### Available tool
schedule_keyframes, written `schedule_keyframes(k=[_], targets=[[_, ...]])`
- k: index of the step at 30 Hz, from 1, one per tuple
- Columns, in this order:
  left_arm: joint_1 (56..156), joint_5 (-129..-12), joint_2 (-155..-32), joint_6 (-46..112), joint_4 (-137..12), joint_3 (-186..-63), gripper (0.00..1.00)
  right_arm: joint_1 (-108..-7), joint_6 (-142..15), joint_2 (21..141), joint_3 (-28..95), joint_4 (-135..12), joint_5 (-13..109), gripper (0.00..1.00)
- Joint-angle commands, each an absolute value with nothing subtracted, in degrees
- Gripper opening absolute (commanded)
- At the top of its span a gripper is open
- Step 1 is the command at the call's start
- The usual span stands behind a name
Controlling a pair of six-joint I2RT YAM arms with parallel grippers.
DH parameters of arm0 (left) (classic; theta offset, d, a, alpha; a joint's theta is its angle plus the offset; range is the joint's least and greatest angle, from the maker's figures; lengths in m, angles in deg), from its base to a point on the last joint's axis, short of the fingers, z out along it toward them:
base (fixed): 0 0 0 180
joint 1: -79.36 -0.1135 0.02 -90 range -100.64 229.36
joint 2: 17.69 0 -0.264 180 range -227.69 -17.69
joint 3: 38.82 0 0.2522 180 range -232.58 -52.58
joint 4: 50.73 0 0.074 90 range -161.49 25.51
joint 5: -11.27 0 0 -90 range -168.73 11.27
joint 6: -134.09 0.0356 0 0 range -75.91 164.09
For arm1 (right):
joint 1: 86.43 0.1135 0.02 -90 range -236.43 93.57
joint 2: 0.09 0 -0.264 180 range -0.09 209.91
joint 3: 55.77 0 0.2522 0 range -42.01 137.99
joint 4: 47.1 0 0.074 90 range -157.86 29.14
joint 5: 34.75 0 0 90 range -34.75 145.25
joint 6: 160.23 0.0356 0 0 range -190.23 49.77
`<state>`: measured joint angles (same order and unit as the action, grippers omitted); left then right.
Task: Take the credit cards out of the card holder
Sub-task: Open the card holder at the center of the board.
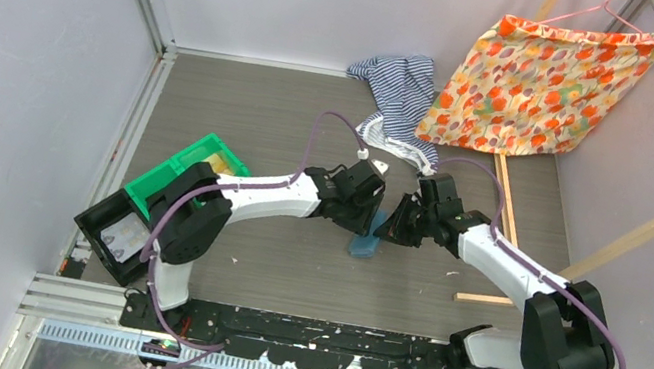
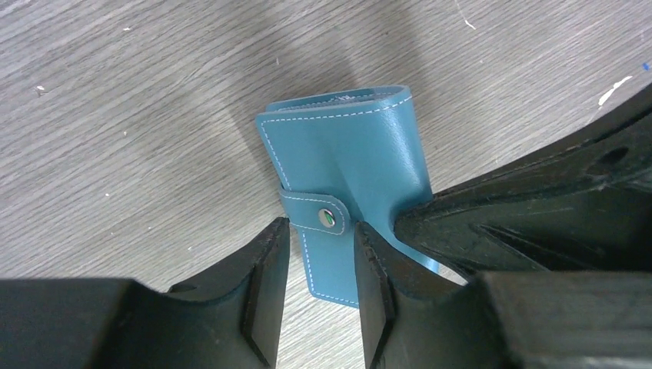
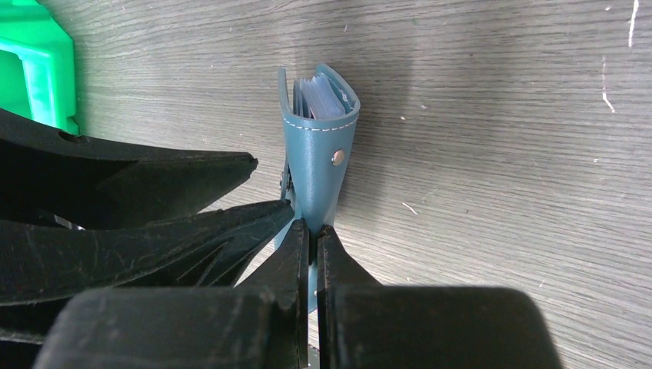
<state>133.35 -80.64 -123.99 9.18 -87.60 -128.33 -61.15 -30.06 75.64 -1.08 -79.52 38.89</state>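
- The holder (image 2: 346, 154) is well to the right of the green bin (image 1: 156, 183), above the bare table (image 1: 288, 269), with both arms meeting over it.
- It is folded closed, and its strap (image 2: 301, 211) is still snapped across the front.
- The right gripper (image 3: 311, 231) is pinched tight on one thin edge of the holder, on the side away from the bin, and holds it on edge.
- The left gripper (image 2: 321, 254) comes in from the bin side. Its fingers (image 2: 265, 284) stand partly apart, one on either side of the strap's snap, and a strip of table shows between one finger and the holder.
- Pale, thin layers (image 3: 323, 96) show in the holder's gaping end. I can't tell whether they are cards or sleeves.
- No card lies out on the table by the bin.
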Motion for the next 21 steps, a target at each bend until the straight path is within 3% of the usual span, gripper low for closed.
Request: schedule_keyframes(k=[1,8,12,21], targets=[[133.23,-83.19,-124.78,10.42,-86.61,-130.65,0.36,-60.95,-30.59,75.52,1.68,-77.91,37.33,0.01],[133.23,-84.27,-125.45,10.52,-87.01,-131.66,0.23,-61.01,-30.7,75.31,1.81,-78.42,37.32,0.01],[133.23,-84.25,-125.38,10.47,-87.19,-131.49,0.01,-60.96,-30.83,75.27,1.63,-78.61,37.62,0.01],[133.01,-89.53,-121.48,9.37,-89.17,-127.74,0.01,-61.03,-33.12,76.21,0.71,-79.72,40.11,0.01]])
